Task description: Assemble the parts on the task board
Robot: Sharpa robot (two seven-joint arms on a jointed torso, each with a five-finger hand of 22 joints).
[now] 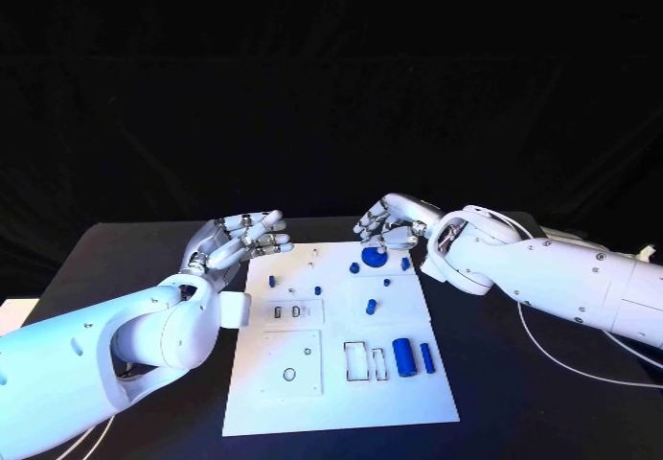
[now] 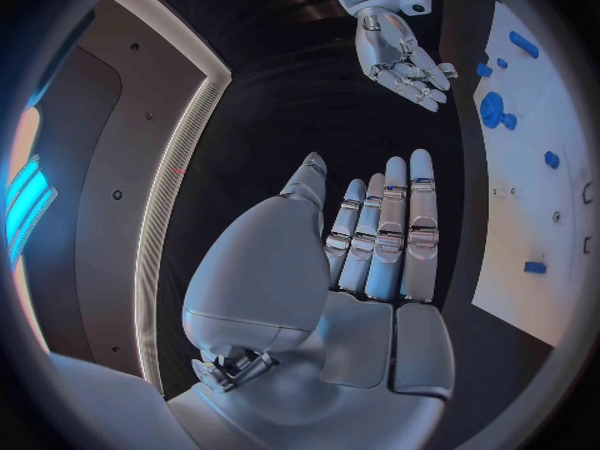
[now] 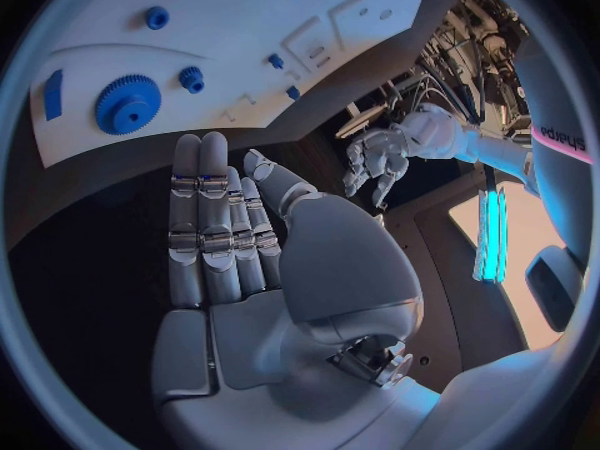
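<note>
The left arm (image 1: 103,359) is seen nearest in the head view, entering from the left edge of the black table (image 1: 525,402), and its left hand (image 1: 242,241) is raised just beside the far left corner of the task board (image 1: 338,383), with fingers extended, close together and nothing held. The same is confirmed in the left wrist view, where the fingers (image 2: 388,235) are laid straight and side by side over the dark table. The right hand (image 1: 391,222) is held over the far right corner of the board, fingers loosely curled downward, with nothing gripped; in the right wrist view its fingers (image 3: 213,220) are seen straight and empty. The blue gear (image 1: 373,255) is found lying on the board just below that hand. A blue cylinder (image 1: 403,356) and a slimmer blue pin (image 1: 427,357) are noted near the board's right edge, beside rectangular slots (image 1: 356,362). Small blue pegs (image 1: 371,307) are scattered across the middle of the board.
</note>
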